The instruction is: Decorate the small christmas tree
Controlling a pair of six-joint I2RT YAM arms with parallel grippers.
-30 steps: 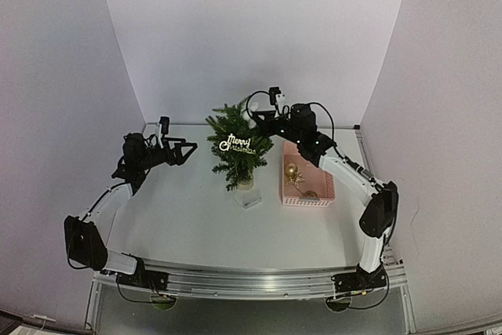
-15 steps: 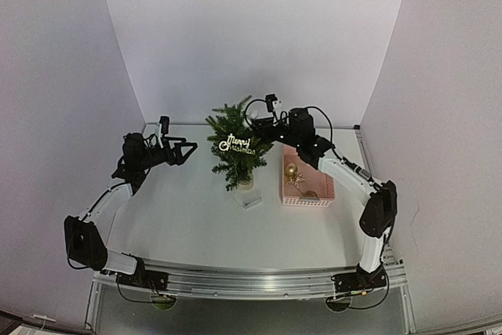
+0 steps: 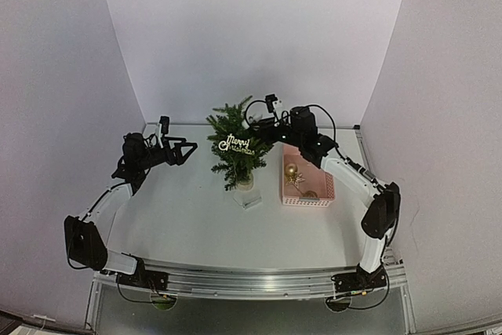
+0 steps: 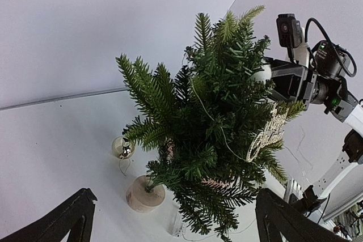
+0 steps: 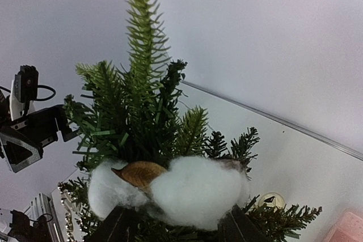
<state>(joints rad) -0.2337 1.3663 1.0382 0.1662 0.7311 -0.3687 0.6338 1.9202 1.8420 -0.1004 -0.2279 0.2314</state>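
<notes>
Now: one tree (image 3: 238, 147), one cotton tuft (image 5: 193, 191); left gripper (image 3: 187, 151) spread, right gripper (image 5: 178, 228) unclear.

Matt plastic-looking needles on the small christmas tree (image 4: 215, 134), fluffy white cotton boll (image 5: 193, 191) with dry brown husk, glossy gold bauble (image 4: 122, 147), glittery sign (image 3: 237, 144), smooth pink plastic basket (image 3: 307, 201), matt white table (image 3: 180, 209).

In the right wrist view the right hand (image 5: 177, 224) is cut off by the bottom edge. A white cotton puff (image 5: 193, 194) covers the gap between its fingers, so whether they touch it cannot be told. From above, its tips are hidden among the small christmas tree (image 3: 238, 145) branches. A pale item (image 3: 249, 201) on the counter (image 3: 180, 217) is too small to identify.
</notes>
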